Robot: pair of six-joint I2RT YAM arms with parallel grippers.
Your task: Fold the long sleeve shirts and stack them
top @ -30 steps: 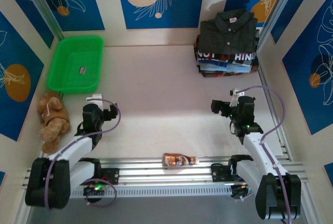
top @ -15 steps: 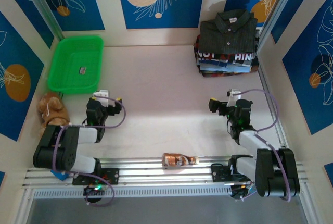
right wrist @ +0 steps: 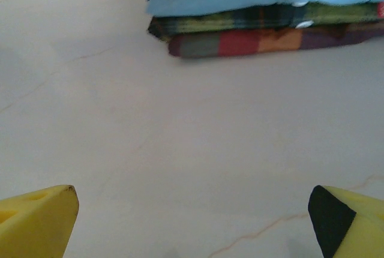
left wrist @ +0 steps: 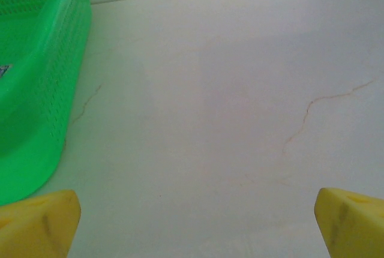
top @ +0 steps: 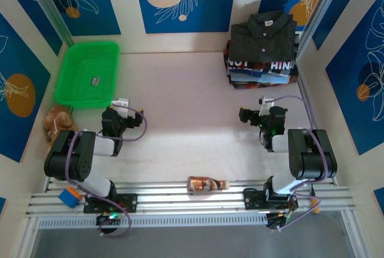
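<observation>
The long sleeve shirts (top: 261,60) are seen folded and stacked at the far right of the pale bench (top: 186,96). The dark charcoal collared button-up shirt (top: 263,37) is laid on top, and a red-and-dark plaid layer (right wrist: 264,41) lies at the bottom. The left gripper (top: 120,107) and right gripper (top: 266,107) are held low at the near side. Their yellow fingers (left wrist: 36,225) are spread wide with nothing between them. The stacking is judged complete. The arms should be parked gently, with the right fingers kept well clear of the pile's near edge so that no hem is snagged.
</observation>
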